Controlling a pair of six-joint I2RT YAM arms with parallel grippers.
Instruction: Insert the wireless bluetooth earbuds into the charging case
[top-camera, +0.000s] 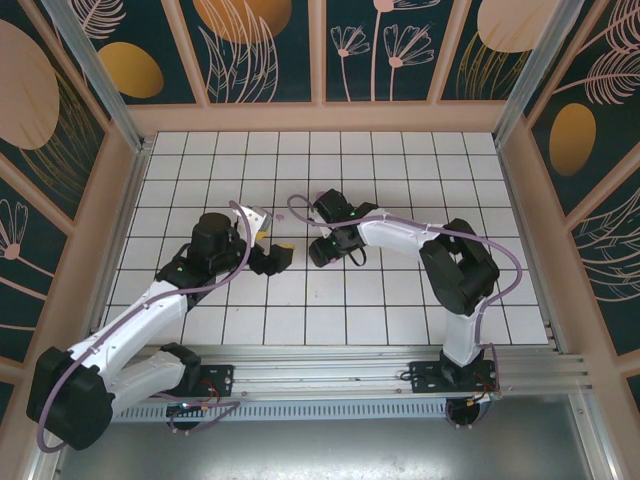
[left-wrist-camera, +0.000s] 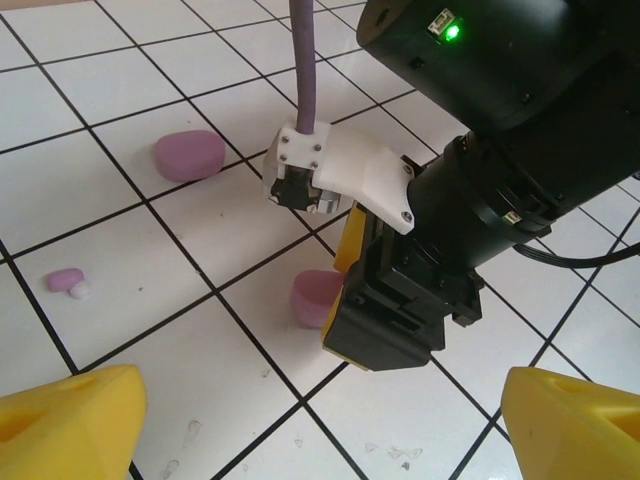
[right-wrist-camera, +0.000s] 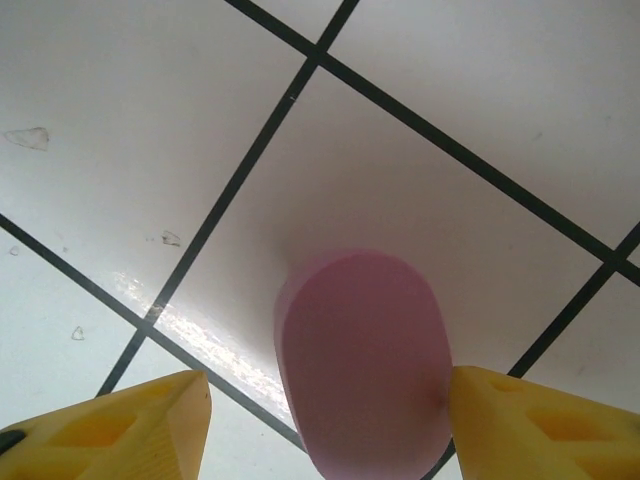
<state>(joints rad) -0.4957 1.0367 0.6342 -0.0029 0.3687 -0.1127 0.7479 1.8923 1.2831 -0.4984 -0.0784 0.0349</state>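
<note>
White floor tiles carry a black grid. The charging case and the earbud are pink-purple. The wall panels are dark teal with orange ovals.

Your white tiled bench has an aluminium rail along its near edge, and both arms are bolted to it. The left arm starts at the rail's left end and slants away from it. The right arm rises from the rail's right end and bends back leftward. Their ends meet over the tiles well beyond the rail's middle. There the left fingers, two yellow tips showing, sit just beside the darker right fingers. A green light glows on the right wrist, farther from the rail than the fingers. Whatever lies beneath them is hidden from you.
</note>
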